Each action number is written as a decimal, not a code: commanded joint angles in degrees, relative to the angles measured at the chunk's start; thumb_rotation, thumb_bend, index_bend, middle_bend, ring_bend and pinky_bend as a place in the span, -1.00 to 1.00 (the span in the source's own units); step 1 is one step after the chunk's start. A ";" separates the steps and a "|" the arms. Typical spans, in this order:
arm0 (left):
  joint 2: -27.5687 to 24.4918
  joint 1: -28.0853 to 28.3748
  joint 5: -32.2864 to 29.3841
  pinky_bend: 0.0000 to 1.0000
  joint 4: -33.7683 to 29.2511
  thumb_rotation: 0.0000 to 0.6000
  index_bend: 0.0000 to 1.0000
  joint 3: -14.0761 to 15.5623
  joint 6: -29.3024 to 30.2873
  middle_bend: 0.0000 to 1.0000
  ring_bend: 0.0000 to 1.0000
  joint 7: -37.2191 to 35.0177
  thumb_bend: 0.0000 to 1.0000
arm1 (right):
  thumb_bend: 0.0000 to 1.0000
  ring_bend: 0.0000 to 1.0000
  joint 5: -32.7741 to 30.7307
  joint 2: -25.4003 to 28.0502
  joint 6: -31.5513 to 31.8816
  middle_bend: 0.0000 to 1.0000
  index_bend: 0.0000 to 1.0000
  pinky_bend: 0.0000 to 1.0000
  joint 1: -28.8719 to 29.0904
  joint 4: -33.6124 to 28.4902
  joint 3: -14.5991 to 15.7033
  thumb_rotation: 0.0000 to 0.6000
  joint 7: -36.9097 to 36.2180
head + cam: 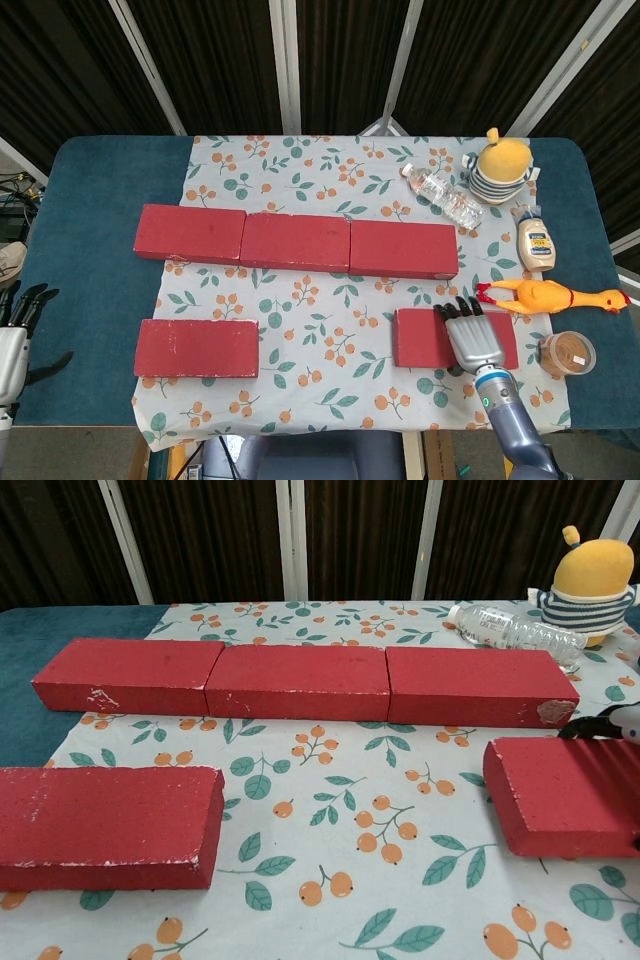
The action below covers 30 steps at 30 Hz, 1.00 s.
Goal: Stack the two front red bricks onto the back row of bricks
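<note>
Three red bricks form the back row [296,242] end to end across the floral cloth [320,180]. The front left brick [197,348] lies flat by itself, also large in the chest view [105,812]. My right hand [474,338] lies over the right part of the front right brick [422,338] and grips it, with dark fingertips [597,723] hooked over its far edge. That brick [550,795] looks slightly raised off the cloth. My left hand [15,335] hangs beyond the table's left front corner, fingers apart and holding nothing.
At the right stand a clear water bottle [442,195] lying down, a yellow plush toy [503,165], a sauce bottle [536,243], a rubber chicken [550,296] and a small round tub [566,353]. Blue table [90,200] shows left of the cloth.
</note>
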State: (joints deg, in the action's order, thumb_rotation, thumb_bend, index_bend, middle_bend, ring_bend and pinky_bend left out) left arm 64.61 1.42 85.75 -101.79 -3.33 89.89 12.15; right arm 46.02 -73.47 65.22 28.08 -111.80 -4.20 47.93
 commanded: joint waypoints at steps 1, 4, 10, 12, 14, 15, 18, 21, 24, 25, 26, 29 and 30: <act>0.07 0.17 -0.43 -0.85 0.11 1.00 -0.62 -0.16 -0.31 -0.73 -0.97 0.06 -1.00 | -0.87 -1.00 -0.38 1.67 0.15 -0.59 -0.57 -1.00 1.09 -1.94 -1.30 1.00 -0.30; 0.24 0.47 -1.24 -0.85 0.30 1.00 -0.62 -0.55 -0.79 -0.73 -0.97 0.21 -1.00 | -0.87 -1.00 -1.94 4.18 -0.09 -0.59 -0.57 -1.00 2.76 -4.63 -3.73 1.00 -0.57; 0.84 1.06 -2.96 -0.85 0.90 1.00 -0.62 -1.50 -1.43 -0.73 -0.97 0.81 -1.00 | -0.87 -1.00 -11.70 8.73 -1.34 -0.59 -0.57 -1.00 9.99 -8.57 -10.33 1.00 3.41; 1.07 1.28 -3.68 -0.85 1.16 1.00 -0.62 -1.84 -1.72 -0.73 -0.97 1.07 -1.00 | -0.87 -1.00 -17.56 9.56 -2.30 -0.59 -0.57 -1.00 13.87 -8.70 -12.48 1.00 5.95; 1.27 1.49 -4.37 -0.85 1.35 1.00 -0.62 -2.15 -2.03 -0.73 -0.97 1.31 -1.00 | -0.87 -1.00 -22.35 9.75 -2.68 -0.59 -0.57 -1.00 17.11 -8.28 -13.87 1.00 8.17; 1.43 1.67 -4.83 -0.85 1.53 1.00 -0.62 -2.37 -2.27 -0.73 -0.97 1.54 -1.00 | -0.87 -1.00 -25.78 9.60 -2.77 -0.59 -0.57 -1.00 19.51 -7.67 -14.80 1.00 9.76; 2.09 2.41 -5.66 -0.85 2.42 1.00 -0.62 -2.95 -2.96 -0.73 -0.97 2.51 -1.00 | -0.87 -1.00 -37.00 7.64 -2.60 -0.59 -0.57 -1.00 27.23 -3.93 -17.26 1.00 14.44; 2.71 2.88 -5.84 -0.85 3.10 1.00 -0.61 -3.14 -3.29 -0.72 -0.97 3.30 -1.00 | -0.87 -1.00 -45.48 5.13 -2.06 -0.59 -0.57 -1.00 33.19 0.35 -18.47 1.00 18.19; 3.24 3.23 -5.85 -0.85 3.60 1.00 -0.61 -3.15 -3.51 -0.72 -0.97 4.04 -1.00 | -0.87 -1.00 -54.16 1.57 -2.05 -0.59 -0.57 -1.00 39.51 6.48 -19.96 1.00 21.85; 3.32 3.26 -5.86 -0.85 3.65 1.00 -0.61 -3.15 -3.51 -0.72 -0.97 4.13 -1.00 | -0.87 -1.00 -55.40 0.97 -2.13 -0.59 -0.57 -1.00 40.44 7.56 -20.20 1.00 22.39; 3.45 3.31 -5.91 -0.85 3.74 1.00 -0.61 -3.16 -3.50 -0.72 -0.97 4.31 -1.00 | -0.87 -1.00 -57.66 -0.11 -2.22 -0.59 -0.57 -1.00 42.11 9.56 -20.59 1.00 23.40; 3.74 3.39 -6.15 -0.85 3.99 1.00 -0.61 -3.26 -3.36 -0.72 -0.97 4.72 -1.00 | -0.87 -1.00 -64.30 -3.66 -2.78 -0.59 -0.57 -1.00 46.97 16.47 -21.77 1.00 26.57; 3.78 3.39 -6.22 -0.85 4.02 1.00 -0.61 -3.29 -3.35 -0.72 -0.97 4.76 -1.00 | -0.87 -1.00 -65.08 -4.09 -2.85 -0.59 -0.57 -1.00 47.52 17.38 -21.88 1.00 26.96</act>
State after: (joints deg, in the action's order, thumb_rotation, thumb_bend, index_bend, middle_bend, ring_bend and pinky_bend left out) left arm 68.36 4.80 79.53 -97.79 -6.60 86.52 16.89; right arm -13.73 -73.61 62.87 70.40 -100.37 -23.99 70.81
